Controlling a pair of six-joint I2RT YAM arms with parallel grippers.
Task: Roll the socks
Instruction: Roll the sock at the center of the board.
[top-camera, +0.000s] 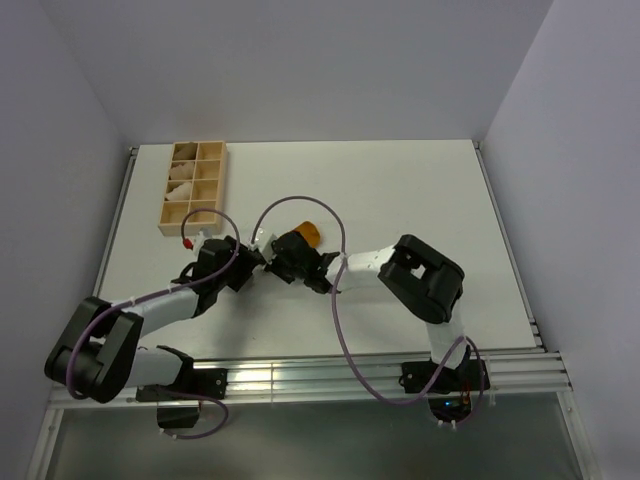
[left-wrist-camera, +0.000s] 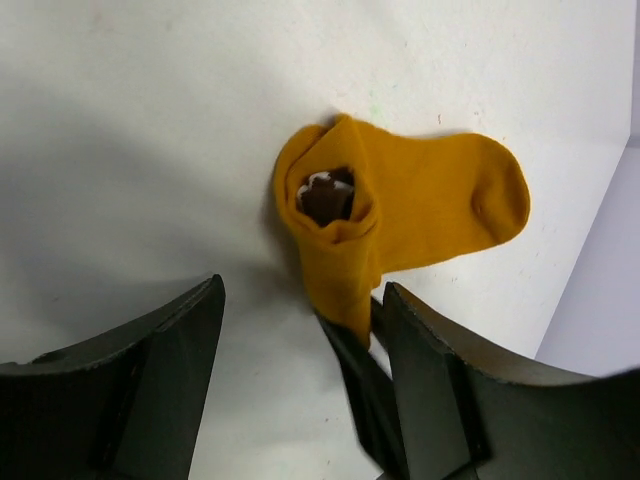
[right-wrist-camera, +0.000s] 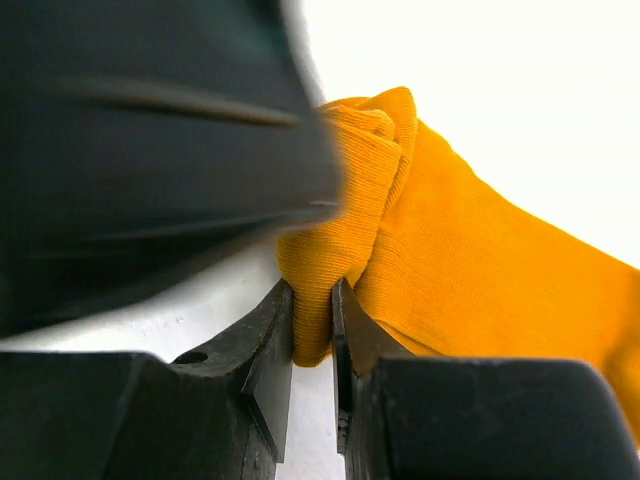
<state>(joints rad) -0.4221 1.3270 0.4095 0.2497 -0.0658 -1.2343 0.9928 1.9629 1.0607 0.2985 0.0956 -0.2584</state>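
The socks (top-camera: 308, 234) lie mid-table as a mustard-orange piece, partly rolled. In the left wrist view the socks (left-wrist-camera: 430, 210) show a rolled end with dark brown cuff (left-wrist-camera: 325, 198) tucked inside. My right gripper (right-wrist-camera: 312, 300) is shut on a fold of the socks (right-wrist-camera: 480, 260) at the rolled end. Its thin dark fingers (left-wrist-camera: 365, 390) show pinching that fold. My left gripper (left-wrist-camera: 302, 292) stands open, straddling the fold without touching it. From above, the left gripper (top-camera: 256, 258) and right gripper (top-camera: 282, 252) meet just left of the sock.
A wooden compartment tray (top-camera: 168, 214) holding pale rolled bundles stands at the back left. Purple cables (top-camera: 335, 300) loop over both arms. The left gripper's blurred dark body (right-wrist-camera: 150, 150) fills the upper left of the right wrist view.
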